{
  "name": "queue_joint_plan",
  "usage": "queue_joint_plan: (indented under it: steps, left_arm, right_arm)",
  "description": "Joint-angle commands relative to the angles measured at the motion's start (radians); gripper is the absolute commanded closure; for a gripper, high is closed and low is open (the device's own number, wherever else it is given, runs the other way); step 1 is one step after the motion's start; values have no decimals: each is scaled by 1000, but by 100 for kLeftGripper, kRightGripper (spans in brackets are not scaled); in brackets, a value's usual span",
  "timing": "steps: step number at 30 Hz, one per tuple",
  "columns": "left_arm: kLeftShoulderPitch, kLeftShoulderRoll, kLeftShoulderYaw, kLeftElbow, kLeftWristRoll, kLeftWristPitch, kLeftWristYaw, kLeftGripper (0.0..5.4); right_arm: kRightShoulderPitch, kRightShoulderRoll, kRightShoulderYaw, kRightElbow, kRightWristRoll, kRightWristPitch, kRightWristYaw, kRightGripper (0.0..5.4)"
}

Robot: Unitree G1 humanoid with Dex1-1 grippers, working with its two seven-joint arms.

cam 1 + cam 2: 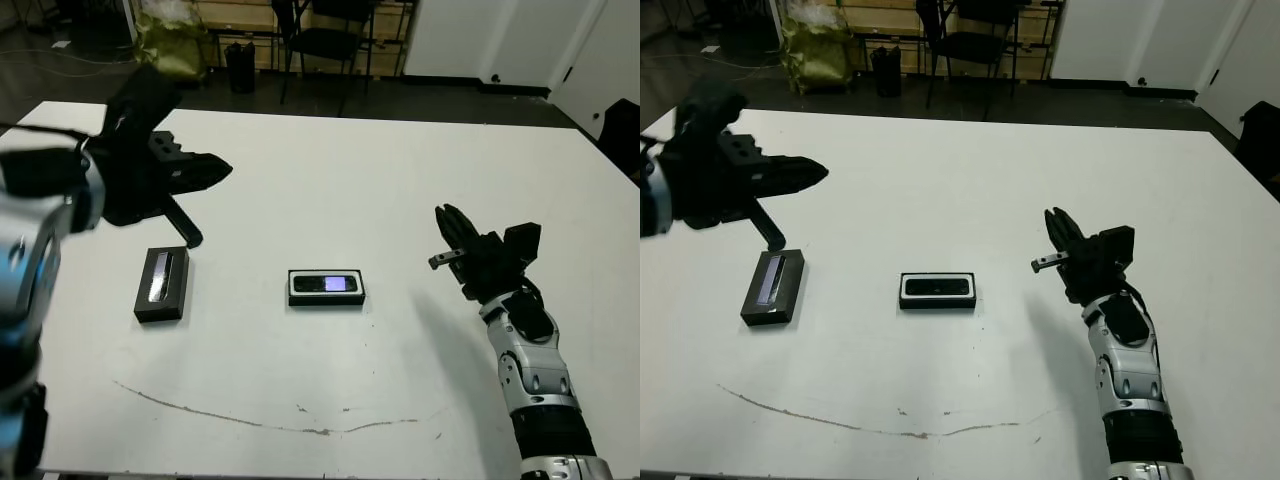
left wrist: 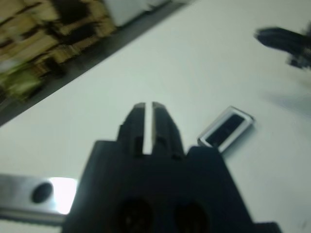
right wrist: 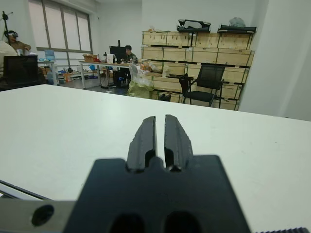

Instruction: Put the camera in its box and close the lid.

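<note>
The box (image 1: 327,287) sits near the centre of the white table (image 1: 400,170), long side running left to right, white lining showing as a thin border all round. The camera (image 1: 326,284) lies flat inside it, filling most of the tray. The lid (image 1: 163,284) rests flat on the table well to the left of the box, apart from it, its pale stripe running lengthwise, away from the robot.

The left gripper (image 1: 205,190) hangs above the table just behind the lid, not touching it; in the left wrist view its two fingers (image 2: 138,127) are pressed together with only a thin slit between them. The right gripper (image 1: 452,240) is raised off the table well to the right of the box, fingers likewise drawn together and holding nothing.

Bare table surrounds the box on all sides. A thin dark scuff line (image 1: 250,420) curves across the near part of the table. Beyond the far edge stand a chair (image 1: 335,40) and stacked wooden crates (image 3: 194,43).
</note>
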Motion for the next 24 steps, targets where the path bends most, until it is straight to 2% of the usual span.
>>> queue_joint_plan:
  steps: [1, 7, 12, 14, 16, 19, 24]
  left_arm:
    - [142, -60, -17, -96, 36, 18, 144, 433]
    - [334, -52, -99, -121, 61, 23, 305, 293]
    - [401, -18, -167, -107, 62, 58, 369, 171]
    - [444, -44, -170, -96, 70, 22, 405, 124]
    - [505, -49, -180, -73, 82, -73, 433, 77]
    - [547, -55, -179, -52, 84, -137, 450, 5]
    - [538, -113, -152, -56, 86, -106, 496, 2]
  right_arm:
    - [4, 1, -3, -5, -7, 12, -18, 540]
    - [14, 21, 6, -32, 0, 32, -37, 540]
    - [16, 23, 14, -23, -24, 18, -51, 540]
    - [9, 30, 3, 16, 3, -15, -19, 540]
    - [-2, 29, -4, 69, 8, -62, 1, 540]
    - [3, 26, 1, 49, -9, -41, -21, 540]
    - [0, 27, 0, 63, 3, -47, -2, 540]
